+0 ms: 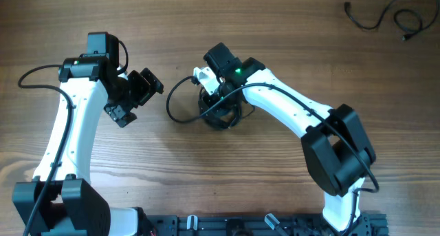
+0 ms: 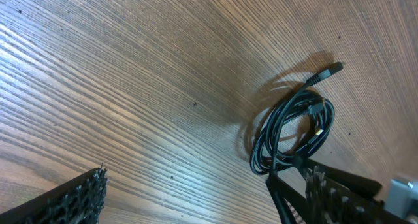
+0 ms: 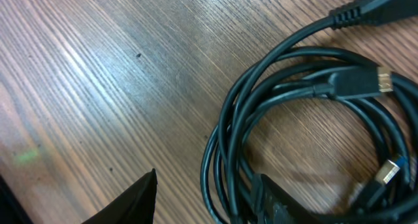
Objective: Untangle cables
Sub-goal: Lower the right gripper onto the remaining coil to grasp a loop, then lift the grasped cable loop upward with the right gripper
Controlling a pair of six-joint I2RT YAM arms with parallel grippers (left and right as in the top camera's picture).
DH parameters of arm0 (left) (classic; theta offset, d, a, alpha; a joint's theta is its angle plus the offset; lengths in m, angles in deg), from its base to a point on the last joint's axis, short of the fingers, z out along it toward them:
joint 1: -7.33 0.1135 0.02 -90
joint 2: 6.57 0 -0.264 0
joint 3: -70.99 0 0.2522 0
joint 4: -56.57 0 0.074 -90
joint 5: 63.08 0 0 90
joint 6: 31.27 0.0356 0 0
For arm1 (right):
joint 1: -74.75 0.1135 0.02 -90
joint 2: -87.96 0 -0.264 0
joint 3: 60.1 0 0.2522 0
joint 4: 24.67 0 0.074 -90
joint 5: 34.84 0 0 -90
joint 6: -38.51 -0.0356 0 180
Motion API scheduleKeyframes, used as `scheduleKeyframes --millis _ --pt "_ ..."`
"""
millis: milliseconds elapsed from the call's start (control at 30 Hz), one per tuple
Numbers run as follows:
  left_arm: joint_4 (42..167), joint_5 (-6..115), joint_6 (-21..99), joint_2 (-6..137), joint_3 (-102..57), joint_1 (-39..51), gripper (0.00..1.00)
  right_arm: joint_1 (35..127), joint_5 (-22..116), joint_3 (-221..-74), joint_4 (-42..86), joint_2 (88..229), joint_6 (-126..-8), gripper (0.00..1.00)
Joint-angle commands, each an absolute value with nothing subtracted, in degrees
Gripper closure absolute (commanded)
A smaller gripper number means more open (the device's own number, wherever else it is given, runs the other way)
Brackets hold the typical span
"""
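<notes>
The cables are a small coiled bundle of thin black cords at the table's middle. In the right wrist view the coil shows gold-tipped plugs. My right gripper is open and low over the coil; several strands of its left side lie between the fingers, with one finger inside the ring. Overhead, it sits right on the bundle. My left gripper is open and empty, left of the coil. Its view shows the coil ahead and its fingers wide apart.
A separate thin black cable lies loose at the far right corner of the wooden table. The thick arm cable loops at the left arm. The arm bases stand along the front edge.
</notes>
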State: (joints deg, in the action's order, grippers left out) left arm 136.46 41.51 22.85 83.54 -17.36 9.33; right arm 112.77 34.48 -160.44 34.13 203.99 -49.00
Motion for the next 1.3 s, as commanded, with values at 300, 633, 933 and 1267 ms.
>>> scheduleKeyframes --millis 300,633,933,1267 --pt "135.17 40.96 18.83 83.23 -16.88 15.89 0.0 113.03 38.08 -159.2 32.45 207.77 -48.63 0.57" --pt "135.3 40.96 18.9 83.23 -16.85 15.98 0.0 113.03 38.04 -158.48 31.94 207.77 -48.68 0.7" --pt "135.3 40.96 19.07 83.23 -16.85 15.98 0.0 113.03 38.0 -158.48 31.35 207.77 -49.4 0.96" --pt "135.28 40.96 19.07 83.23 -16.85 15.8 0.0 111.98 35.85 -164.9 30.81 197.5 -56.63 0.96"
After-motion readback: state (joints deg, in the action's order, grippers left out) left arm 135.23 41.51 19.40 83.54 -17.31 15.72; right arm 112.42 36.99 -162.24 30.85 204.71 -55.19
